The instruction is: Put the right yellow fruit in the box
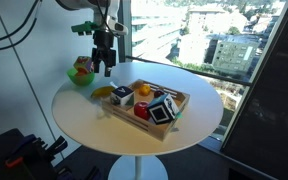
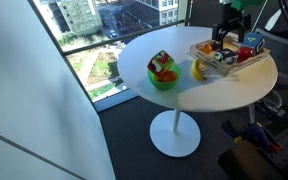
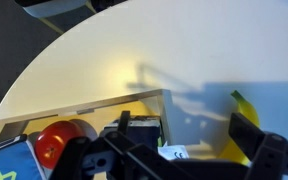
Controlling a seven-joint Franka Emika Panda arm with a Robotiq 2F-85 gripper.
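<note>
On a round white worktop (image 1: 84, 122) beside a high-rise window, the robot arm's black claw (image 1: 106, 70) hangs with its fingers spread wide and nothing between them. It is poised over the end of a shallow rectangular light-wood box (image 1: 177, 113) nearest a small green bowl. The small roundish yellow-orange fruit (image 1: 121, 94) appears to lie inside the box, at the end nearest the bowl and just beside a dark printed cube (image 1: 125, 102); it is too small to say more. A flatter, longer pale yellow fruit (image 1: 104, 92) rests on the worktop just outside that same end of the box. An exterior view from the opposite side shows this pale yellow fruit (image 2: 198, 70) between the bowl (image 2: 162, 74) and the box (image 2: 227, 62). The wrist view looks past the claw (image 3: 174, 162) to the box's low wall (image 3: 84, 108). A round red fruit (image 3: 54, 142) sits inside, and the pale yellow fruit (image 3: 239, 122) lies apart on the worktop, partly behind one finger (image 3: 269, 155).
</note>
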